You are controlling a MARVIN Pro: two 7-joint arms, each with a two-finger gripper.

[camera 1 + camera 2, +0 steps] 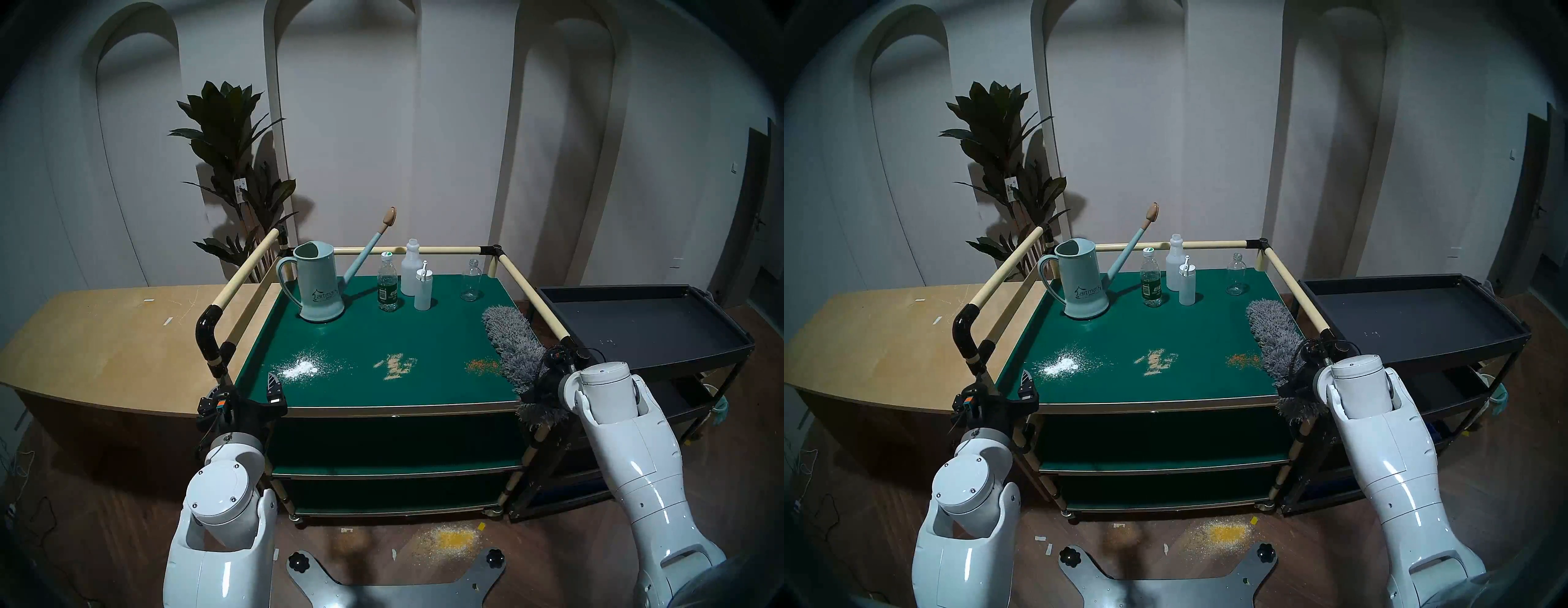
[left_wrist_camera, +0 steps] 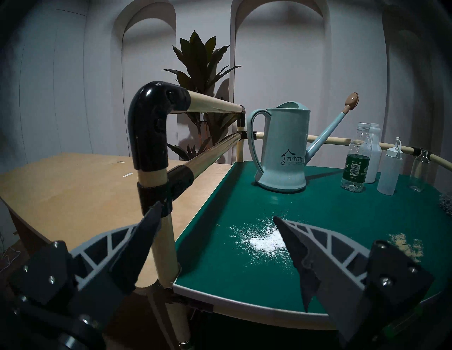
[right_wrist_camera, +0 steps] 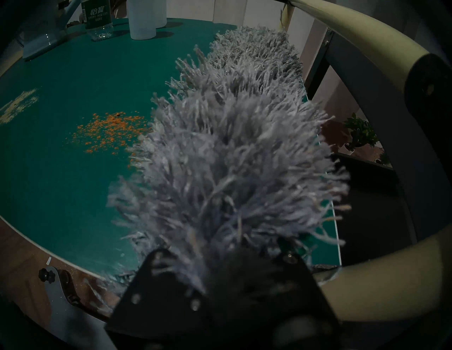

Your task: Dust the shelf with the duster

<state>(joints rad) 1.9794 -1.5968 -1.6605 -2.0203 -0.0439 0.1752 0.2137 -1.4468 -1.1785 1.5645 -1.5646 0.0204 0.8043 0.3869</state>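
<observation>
The shelf [image 1: 382,331] is a three-tier cart with a dark green top board and cream rails. On that board lie a white powder patch [image 1: 301,367], a tan patch [image 1: 394,365] and orange grains [image 1: 483,364]. The grey fluffy duster [image 1: 511,339] lies along the board's right edge, its head pointing to the back and touching the orange grains [image 3: 110,132]. My right gripper [image 3: 220,276] is shut on the duster [image 3: 232,151] at the front right corner, its fingers buried in the strands. My left gripper [image 2: 217,210] stands open at the front left corner, straddling the corner post [image 2: 166,244].
At the back of the top board stand a pale blue watering can [image 1: 318,284], a green-labelled bottle [image 1: 387,288], two white bottles [image 1: 418,280] and a clear glass bottle [image 1: 471,282]. A black tray cart [image 1: 636,322] adjoins on the right, a wooden cabinet [image 1: 106,331] on the left. Yellow powder [image 1: 449,541] lies on the floor.
</observation>
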